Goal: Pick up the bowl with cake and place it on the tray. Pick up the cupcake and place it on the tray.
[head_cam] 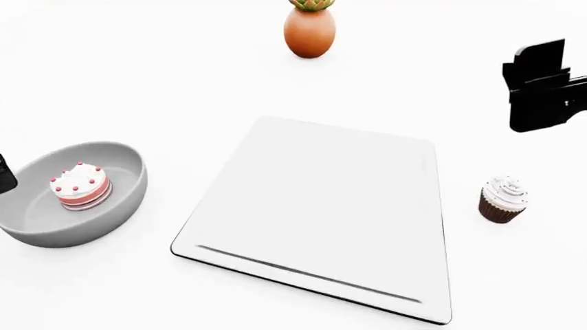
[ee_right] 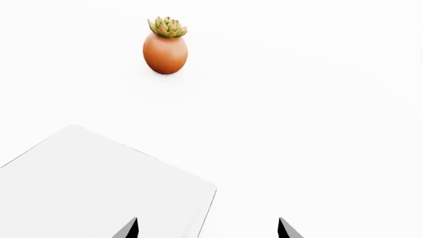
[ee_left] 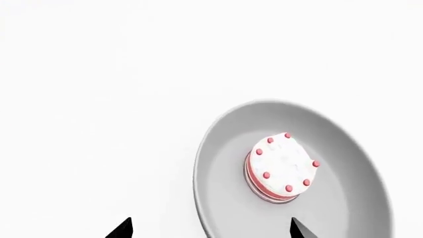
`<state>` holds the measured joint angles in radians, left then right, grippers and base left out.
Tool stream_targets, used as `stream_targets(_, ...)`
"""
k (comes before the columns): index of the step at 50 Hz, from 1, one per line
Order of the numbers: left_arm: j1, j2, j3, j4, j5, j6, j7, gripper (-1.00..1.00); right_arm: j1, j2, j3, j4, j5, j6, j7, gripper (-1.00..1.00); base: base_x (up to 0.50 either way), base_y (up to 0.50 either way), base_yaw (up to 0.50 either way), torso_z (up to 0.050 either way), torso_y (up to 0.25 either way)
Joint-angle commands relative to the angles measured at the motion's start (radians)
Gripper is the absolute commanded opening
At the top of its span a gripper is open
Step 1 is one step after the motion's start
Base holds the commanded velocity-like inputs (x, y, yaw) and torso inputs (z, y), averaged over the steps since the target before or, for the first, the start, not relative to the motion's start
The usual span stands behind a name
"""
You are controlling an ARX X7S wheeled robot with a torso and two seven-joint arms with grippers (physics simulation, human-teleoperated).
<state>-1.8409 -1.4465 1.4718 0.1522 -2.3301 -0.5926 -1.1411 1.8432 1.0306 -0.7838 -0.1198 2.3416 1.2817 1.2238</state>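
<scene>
Nothing is yet placed on the tray (head_cam: 321, 206); bowl (head_cam: 119, 196) with cake (head_cam: 81, 185) and cupcake (head_cam: 502, 199) are left beside it, both grippers spread wide, unloaded.

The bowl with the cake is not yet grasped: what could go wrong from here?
1. The cake sits loose in the bowl; tilting during the lift could slide or tip it.
2. In the left wrist view, one tip of the open left gripper points inside the rim, near the cake, and might brush it.
3. The bowl's thin smooth wall could slip.
</scene>
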Motion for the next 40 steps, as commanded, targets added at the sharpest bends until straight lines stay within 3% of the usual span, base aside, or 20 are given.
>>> stream_targets(1,0.038,0.018,0.015,-0.005,-0.007,0.035,0.029,1.0,-0.008,0.006,-0.003,-0.007,-0.008,-0.003,-0.008,1.0,0.0,0.0,0.0,0.0,0.0)
stream_targets(11,0.07,-0.009,0.03,0.013,-0.015,0.061,0.044,1.0,-0.012,0.009,-0.007,-0.012,-0.013,-0.007,-0.011,1.0,0.0,0.0,0.0,0.0,0.0)
stream_targets(31,0.171,0.025,0.076,-0.003,0.005,0.229,0.111,1.0,-0.045,0.024,-0.002,-0.027,-0.043,-0.01,-0.047,1.0,0.0,0.0,0.0,0.0,0.0)
stream_targets(40,0.186,0.01,0.076,0.069,-0.016,0.29,0.066,1.0,-0.049,0.022,-0.003,-0.023,-0.056,-0.01,-0.06,1.0,0.0,0.0,0.0,0.0,0.0)
